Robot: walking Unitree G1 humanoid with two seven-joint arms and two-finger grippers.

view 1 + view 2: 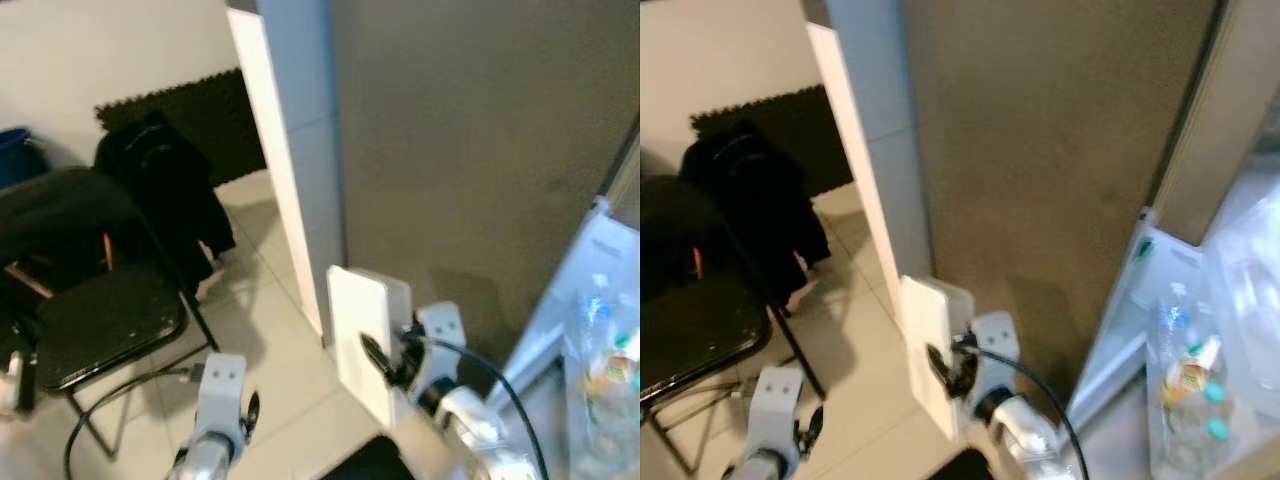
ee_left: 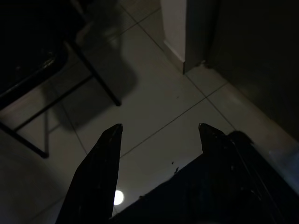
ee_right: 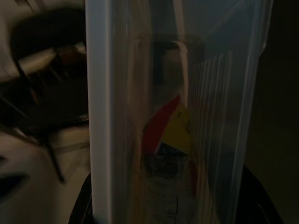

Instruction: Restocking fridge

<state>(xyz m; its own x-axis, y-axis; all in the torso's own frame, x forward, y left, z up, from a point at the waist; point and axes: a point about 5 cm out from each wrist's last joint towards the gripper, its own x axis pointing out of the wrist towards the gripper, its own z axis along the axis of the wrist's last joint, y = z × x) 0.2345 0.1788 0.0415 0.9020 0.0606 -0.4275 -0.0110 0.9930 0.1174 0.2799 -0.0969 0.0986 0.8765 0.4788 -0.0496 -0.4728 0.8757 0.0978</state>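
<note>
My right gripper is shut on a white translucent plastic container and holds it upright at low height, in front of the fridge's grey-brown side. In the right wrist view the container is close up, with an item bearing a red and yellow label inside. The open fridge door shelf at the right carries clear bottles. My left gripper hangs low over the tiled floor, open, its fingers apart with nothing between them.
A black folding chair draped with dark clothes stands at the left. A white wall edge rises beside the fridge. A dark mat lies by the far wall, and a blue bin is at the far left.
</note>
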